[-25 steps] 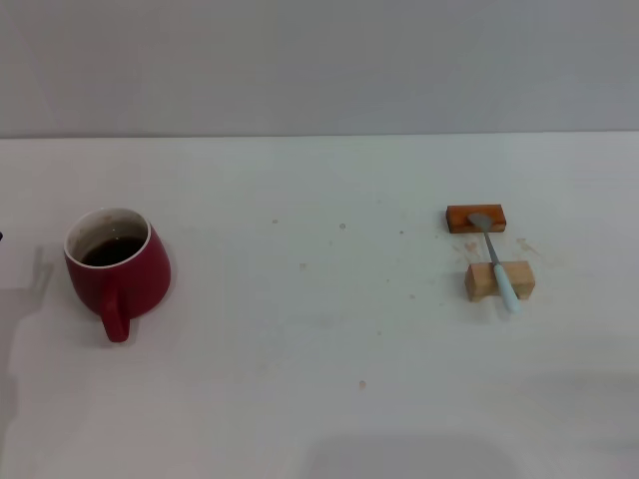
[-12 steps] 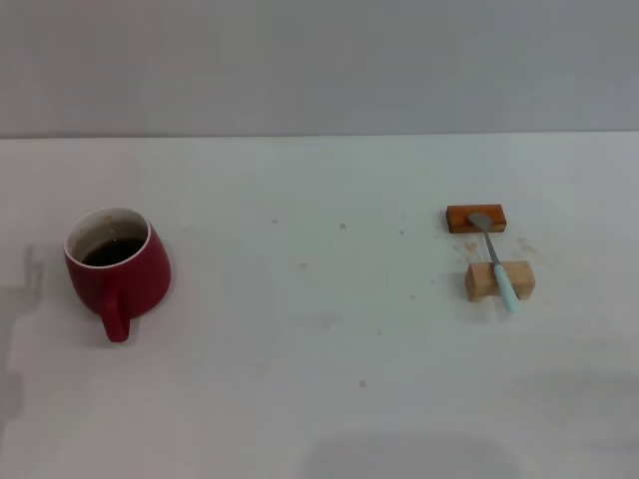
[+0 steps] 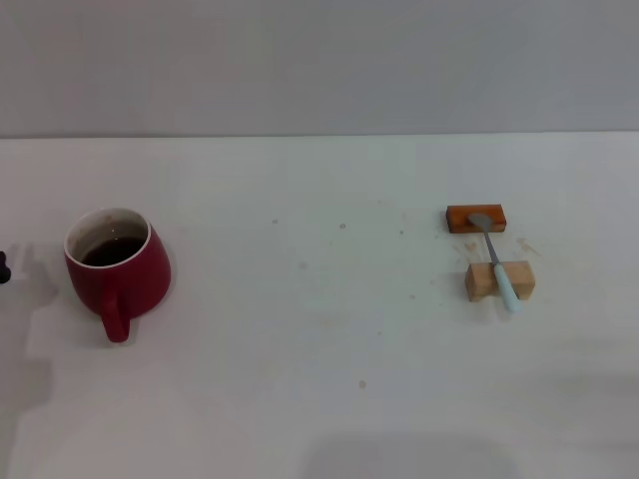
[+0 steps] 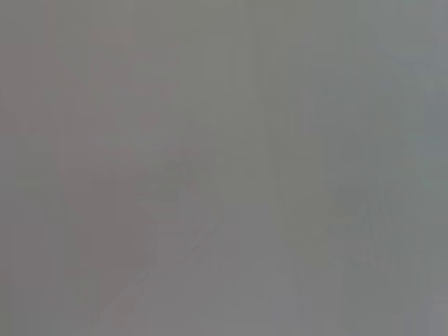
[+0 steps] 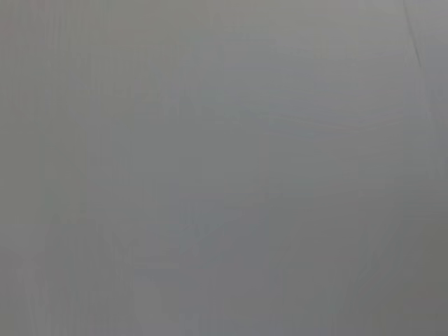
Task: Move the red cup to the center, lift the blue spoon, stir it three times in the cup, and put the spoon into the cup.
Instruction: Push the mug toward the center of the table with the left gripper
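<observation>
The red cup point(image 3: 117, 270) stands on the white table at the left in the head view, upright, handle toward me, dark liquid inside. The blue spoon point(image 3: 496, 261) lies at the right, its metal bowl on the orange-brown flat block point(image 3: 475, 218) and its pale-blue handle across the tan wooden block point(image 3: 498, 280). A dark tip of my left gripper point(image 3: 3, 266) shows at the frame's left edge, just left of the cup and apart from it. My right gripper is out of view. Both wrist views show only flat grey.
The white table point(image 3: 319, 329) runs to a grey wall behind. A few small specks mark its middle. Soft shadows lie at the left edge and along the front edge.
A dark tip of my left gripper has come into view at the left edge beside the cup, and its shadow has shifted. Cup, spoon and blocks have not moved.
</observation>
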`<state>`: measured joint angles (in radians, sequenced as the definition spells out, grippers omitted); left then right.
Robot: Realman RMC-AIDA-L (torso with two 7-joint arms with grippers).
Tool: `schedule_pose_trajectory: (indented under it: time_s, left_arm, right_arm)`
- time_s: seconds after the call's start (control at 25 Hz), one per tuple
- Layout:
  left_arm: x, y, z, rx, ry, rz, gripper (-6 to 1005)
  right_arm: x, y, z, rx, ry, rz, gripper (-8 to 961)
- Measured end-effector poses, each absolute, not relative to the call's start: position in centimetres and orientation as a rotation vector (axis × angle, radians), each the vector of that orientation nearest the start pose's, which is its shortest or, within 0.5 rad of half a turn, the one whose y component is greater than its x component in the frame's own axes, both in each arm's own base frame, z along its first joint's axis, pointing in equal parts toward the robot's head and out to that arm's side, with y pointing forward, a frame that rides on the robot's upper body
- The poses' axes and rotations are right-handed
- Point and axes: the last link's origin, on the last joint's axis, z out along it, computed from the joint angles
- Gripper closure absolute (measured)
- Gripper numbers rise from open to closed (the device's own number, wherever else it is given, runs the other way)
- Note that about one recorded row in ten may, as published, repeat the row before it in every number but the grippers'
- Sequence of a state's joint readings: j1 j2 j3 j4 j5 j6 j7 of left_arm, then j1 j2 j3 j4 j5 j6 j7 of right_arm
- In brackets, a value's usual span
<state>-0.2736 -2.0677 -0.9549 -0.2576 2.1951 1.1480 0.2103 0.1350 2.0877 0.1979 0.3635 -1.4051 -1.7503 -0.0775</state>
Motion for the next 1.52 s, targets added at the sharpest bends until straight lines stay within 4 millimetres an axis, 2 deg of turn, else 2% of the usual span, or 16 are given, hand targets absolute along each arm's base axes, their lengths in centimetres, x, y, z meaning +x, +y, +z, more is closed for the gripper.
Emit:
schedule_pose_trajectory:
  time_s: [0.32, 0.56, 0.8, 1.52]
  left_arm:
    - [-37.4, 29.3, 0.6, -1.436, -0.448, -0.354, 1001]
    - [-37.4, 29.7, 0.4, -1.472, -0.387, -0.266, 1001]
    - [-37.2, 30.3, -0.6, -1.561, -0.277, -0.125, 1000]
    - [-37.2, 31.1, -1.6, -1.676, -0.158, -0.015, 1001]
  right_arm:
    - [34.9, 19.4, 1.2, -1.094, 0.449, 0.730, 290]
    - [34.8, 19.2, 1.2, -1.091, 0.443, 0.736, 290]
    - [34.6, 19.1, 1.2, -1.093, 0.433, 0.744, 290]
    - [34.6, 19.0, 1.2, -1.094, 0.430, 0.739, 291]
